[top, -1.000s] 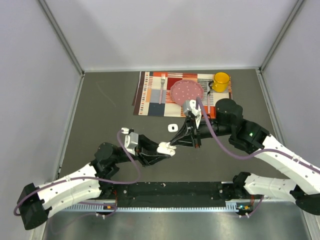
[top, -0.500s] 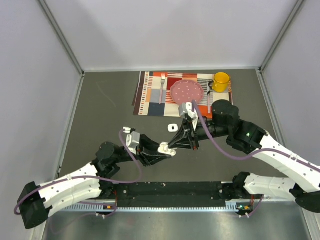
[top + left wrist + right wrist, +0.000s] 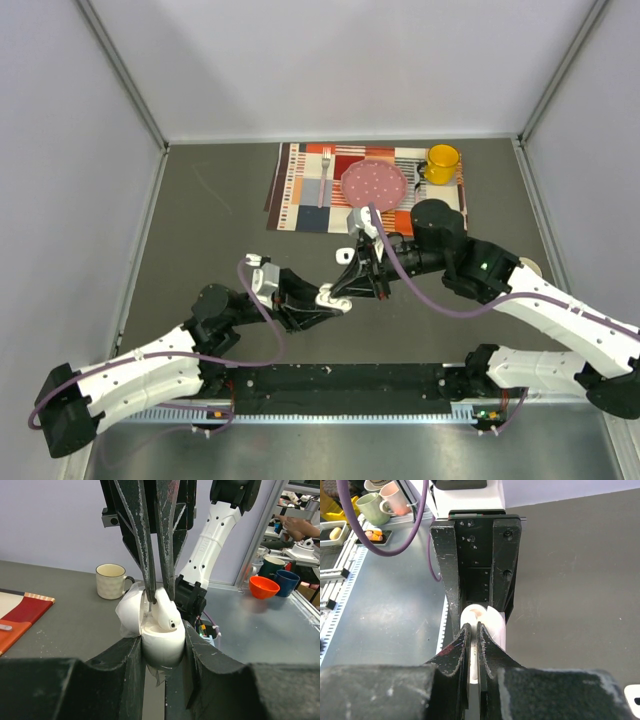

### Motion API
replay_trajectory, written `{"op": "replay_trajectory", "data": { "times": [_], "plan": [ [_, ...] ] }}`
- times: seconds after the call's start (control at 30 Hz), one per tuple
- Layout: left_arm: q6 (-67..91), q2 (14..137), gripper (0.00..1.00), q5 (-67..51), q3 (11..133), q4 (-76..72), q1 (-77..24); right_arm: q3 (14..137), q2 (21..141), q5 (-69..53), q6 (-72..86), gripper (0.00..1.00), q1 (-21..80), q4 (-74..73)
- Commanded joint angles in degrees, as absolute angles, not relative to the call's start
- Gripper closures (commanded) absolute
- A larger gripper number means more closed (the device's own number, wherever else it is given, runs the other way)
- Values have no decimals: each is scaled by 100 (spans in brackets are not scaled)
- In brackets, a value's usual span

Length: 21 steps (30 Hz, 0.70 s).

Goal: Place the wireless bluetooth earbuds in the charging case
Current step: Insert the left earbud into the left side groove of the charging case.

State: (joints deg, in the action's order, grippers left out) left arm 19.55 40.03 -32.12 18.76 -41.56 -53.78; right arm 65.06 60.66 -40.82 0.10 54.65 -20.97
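Two tools meet mid-surface in the top view. The left tool [image 3: 322,300] is clamped around the charging case [image 3: 329,295], and the right tool [image 3: 344,284] stands on its 2 o'clock side. From the left wrist, the case is open and an earbud [image 3: 167,616], pinched narrowly in the right tool, leans at its mouth. From the right wrist, the bud sits over the well. It probably needs its stem aligned with the socket, then a straight descent before release.

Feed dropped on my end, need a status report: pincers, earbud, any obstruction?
Left pincer shut on the charging case, lid open. Right pincer shut on an earbud, at the case mouth, not fully seated. No obstruction seen.
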Motion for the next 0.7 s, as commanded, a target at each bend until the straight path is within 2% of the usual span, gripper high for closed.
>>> {"op": "replay_trajectory", "data": {
  "times": [0.0,0.37,0.67],
  "plan": [
    [1934,3973,100,-3278,2127,-4544,-5405,6609,6100,-4122,-88,100,5572,-1758],
    [1899,3902,100,-3138,2092,-4535,-5405,6460,6170,-4052,-44,100,5616,-1740],
    [1784,3744,100,-2918,2039,-4482,-5414,6451,6179,-3437,88,100,5827,-2083]
  ]
}}
